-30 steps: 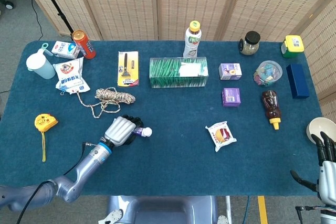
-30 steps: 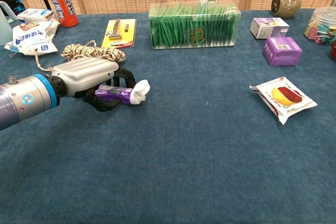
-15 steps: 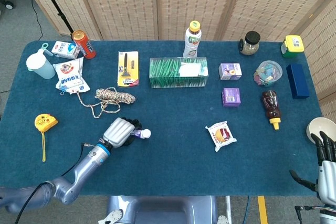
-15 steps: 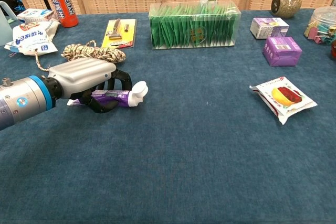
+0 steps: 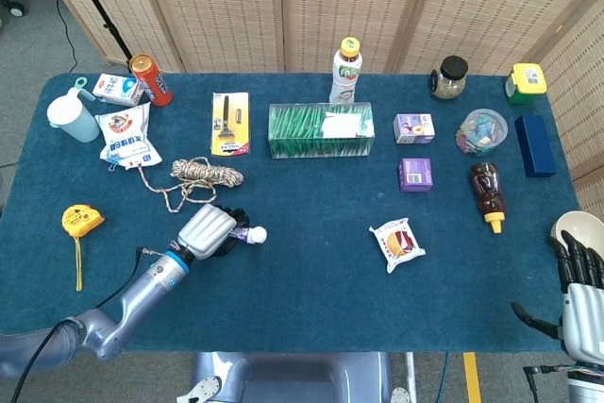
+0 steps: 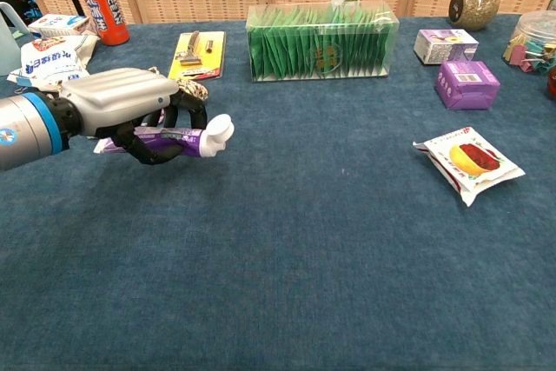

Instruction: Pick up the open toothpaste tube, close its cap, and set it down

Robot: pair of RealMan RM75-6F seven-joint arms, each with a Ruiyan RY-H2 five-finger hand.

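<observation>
Purple and white, the toothpaste tube sits inside the left hand, whose dark fingers are wrapped around its body, with the white cap poking out past them toward the table's middle. In the chest view the tube looks lifted clear of the blue cloth, near the coil of rope, though I cannot tell how high. The cap appears tilted up on its hinge, so the closing step looks like the one in hand. To do it well, keep the grip on the body firm but not squeezing, so no paste is pushed out, and press the flap straight down onto the nozzle. The right hand waits at the table's near right corner beside a white bowl, fingers apart, holding nothing
</observation>
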